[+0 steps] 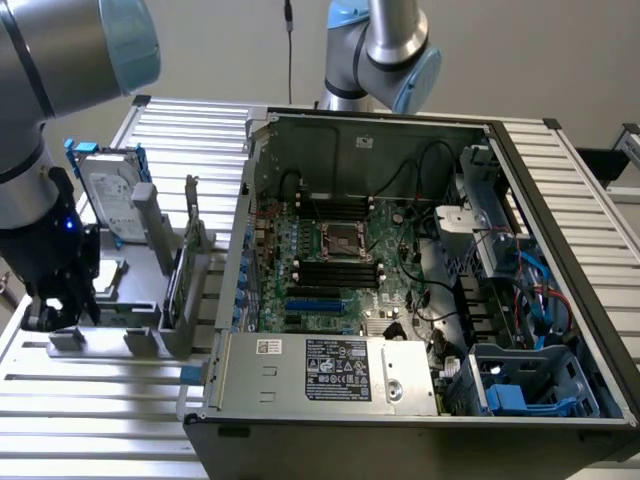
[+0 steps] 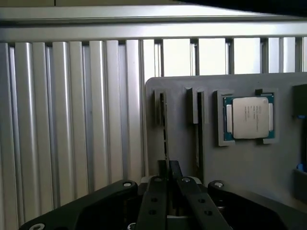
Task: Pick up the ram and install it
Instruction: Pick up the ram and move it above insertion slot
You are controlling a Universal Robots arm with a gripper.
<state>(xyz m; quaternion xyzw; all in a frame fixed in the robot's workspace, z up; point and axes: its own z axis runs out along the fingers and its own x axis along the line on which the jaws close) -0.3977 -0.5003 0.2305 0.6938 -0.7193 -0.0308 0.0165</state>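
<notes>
At the exterior view's left, hanging low with the black two-finger gripper (image 1: 47,318) over the near end of the flat grey plastic holder plate (image 1: 125,318), which is lying on the ribbed aluminium table (image 1: 90,400). On the plate's far part, seeing the silver boxy hard drive with blue rails (image 1: 108,195), standing upright on its edge. Towards the exterior view's right, seeing the big open dark computer case (image 1: 530,180), lying on its side with the green motherboard (image 1: 340,255) facing up, well apart from the gripper.

In the wrist view, looking down past the gripper (image 2: 169,167) onto the grey plate (image 2: 240,182) and the table (image 2: 72,120) beside it. Holding the fingers nearly together and pinching the ram (image 2: 164,129), a long, thin circuit-board stick showing here edge-on as a dark narrow line. Reaching with it from the fingertips to the narrow slot nearest the plate's edge. Not being able to tell whether its far end is sitting in that slot or hanging just above it. Beside it, seeing one more narrow slot (image 2: 196,120). After that, seeing the small square processor chip with the metal top (image 2: 248,117), lying flat in its own square recess.
</notes>
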